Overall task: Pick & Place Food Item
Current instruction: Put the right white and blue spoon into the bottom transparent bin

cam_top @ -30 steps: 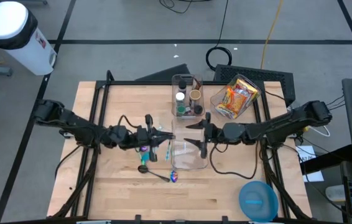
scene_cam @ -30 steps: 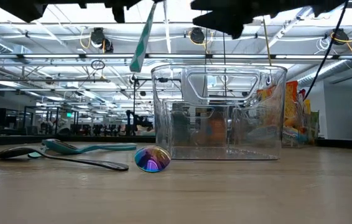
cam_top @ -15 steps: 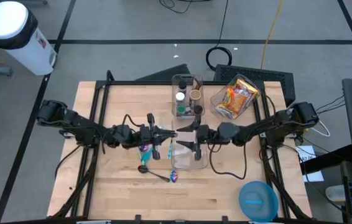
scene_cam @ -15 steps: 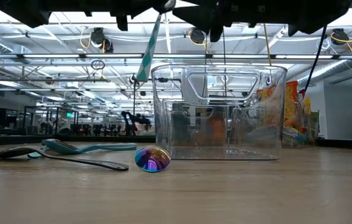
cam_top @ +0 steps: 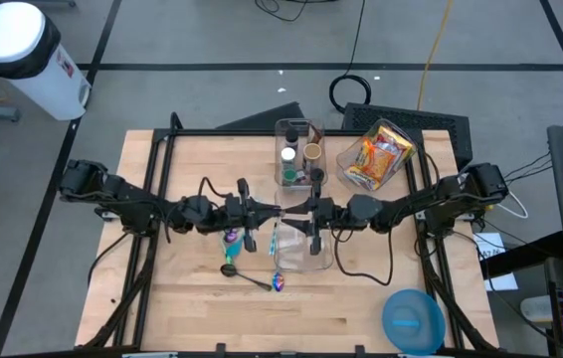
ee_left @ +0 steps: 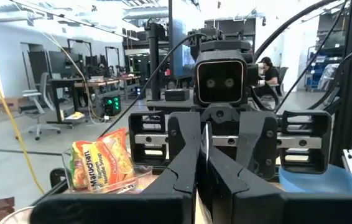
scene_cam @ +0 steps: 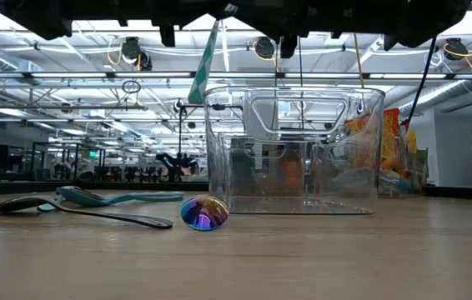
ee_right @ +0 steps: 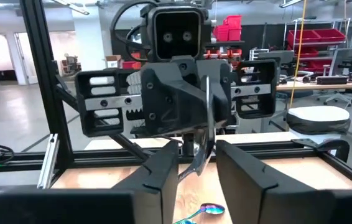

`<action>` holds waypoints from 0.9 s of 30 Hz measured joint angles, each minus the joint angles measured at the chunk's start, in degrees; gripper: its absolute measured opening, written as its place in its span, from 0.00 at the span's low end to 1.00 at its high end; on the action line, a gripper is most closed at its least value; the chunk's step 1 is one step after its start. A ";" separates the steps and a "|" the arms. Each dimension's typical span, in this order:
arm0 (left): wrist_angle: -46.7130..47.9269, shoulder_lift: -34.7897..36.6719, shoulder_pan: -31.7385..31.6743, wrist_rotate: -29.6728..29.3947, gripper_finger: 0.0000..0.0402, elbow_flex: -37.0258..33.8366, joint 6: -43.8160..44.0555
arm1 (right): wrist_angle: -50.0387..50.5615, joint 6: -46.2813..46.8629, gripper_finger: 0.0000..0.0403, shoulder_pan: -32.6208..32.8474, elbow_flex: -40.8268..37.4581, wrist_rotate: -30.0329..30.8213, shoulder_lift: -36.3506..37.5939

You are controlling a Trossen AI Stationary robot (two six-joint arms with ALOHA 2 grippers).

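Your left gripper (cam_top: 262,215) is clamped on a teal utensil (scene_cam: 203,62), holding it above the tub (scene_cam: 294,150) so your right gripper (cam_top: 303,221), fingers part-closed around it, can take over.

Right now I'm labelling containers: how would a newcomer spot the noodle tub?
Start at the wooden table and go to its back edge, on the robot's right. The noodle tub sits there at an angle beside the bin of small jars; it alone holds orange-yellow packets.
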State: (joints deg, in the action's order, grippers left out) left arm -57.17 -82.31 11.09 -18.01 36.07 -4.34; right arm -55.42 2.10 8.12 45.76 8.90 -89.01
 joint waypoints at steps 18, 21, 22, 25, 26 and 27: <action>3.58 -2.25 -0.15 1.41 0.05 3.28 -0.75 | 2.54 -0.66 0.03 -0.53 -0.02 0.28 0.02; 3.76 -2.24 -0.15 0.95 0.09 3.28 -0.44 | 2.62 -1.31 0.02 -0.61 -0.02 0.29 0.00; 3.76 -2.24 -0.15 1.01 0.10 3.28 -0.23 | 2.62 -1.34 0.01 -0.61 -0.02 0.26 0.01; 4.28 -2.24 -0.07 1.04 0.13 3.43 -0.02 | 3.05 -2.51 0.01 -0.34 -0.02 -0.05 0.65; 4.41 -2.22 0.06 0.71 0.13 3.43 -0.03 | 3.47 -3.06 0.01 -0.19 -0.02 0.05 1.18; 4.61 -2.12 0.33 0.13 0.14 3.43 0.00 | 4.76 -3.72 0.00 0.13 -0.02 0.16 2.15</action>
State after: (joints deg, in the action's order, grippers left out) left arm -52.56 -84.44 11.43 -17.87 39.51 -4.34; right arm -50.65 -1.62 8.24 45.74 9.06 -86.86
